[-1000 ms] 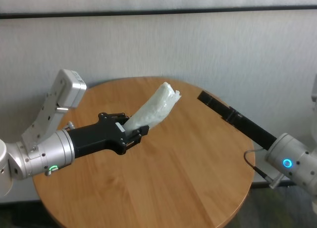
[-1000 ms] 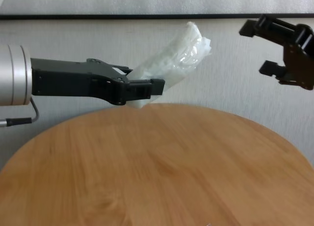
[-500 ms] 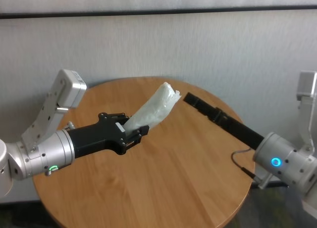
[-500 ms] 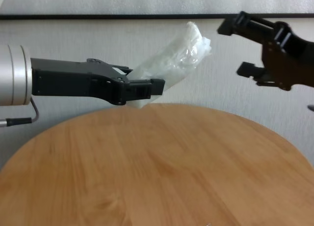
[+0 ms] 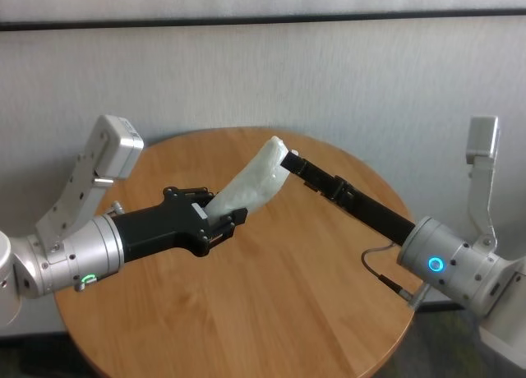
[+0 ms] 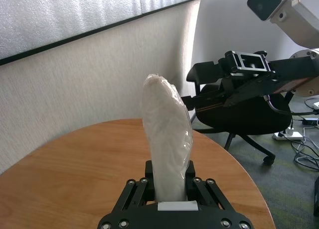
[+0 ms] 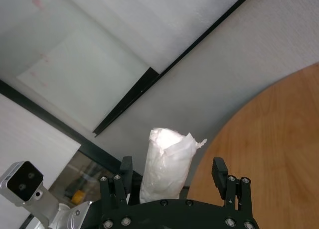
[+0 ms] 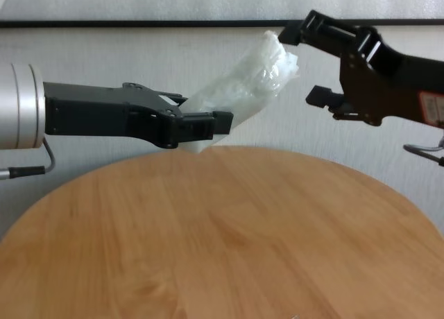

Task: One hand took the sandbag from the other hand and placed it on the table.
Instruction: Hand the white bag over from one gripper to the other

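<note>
My left gripper (image 5: 223,212), on the wrist with the green ring light, is shut on the lower end of the white crinkly sandbag (image 5: 255,185). It holds the bag tilted up above the round wooden table (image 5: 271,288). My right gripper (image 5: 289,159), on the wrist with the blue ring light, is open at the bag's upper end. In the right wrist view the sandbag (image 7: 167,162) stands between the spread fingers (image 7: 218,168), apart from both. In the chest view the right gripper (image 8: 300,66) brackets the bag's tip (image 8: 277,52), and the left gripper (image 8: 222,121) clamps the bag lower down.
A pale wall with a dark rail runs behind the table. In the left wrist view a black office chair (image 6: 239,119) and floor cables (image 6: 306,134) lie beyond the table's far edge. The tabletop (image 8: 222,229) below both arms is bare.
My right gripper has moved left across the table's back, from well clear of the bag to around its upper end. The left gripper and sandbag have not moved.
</note>
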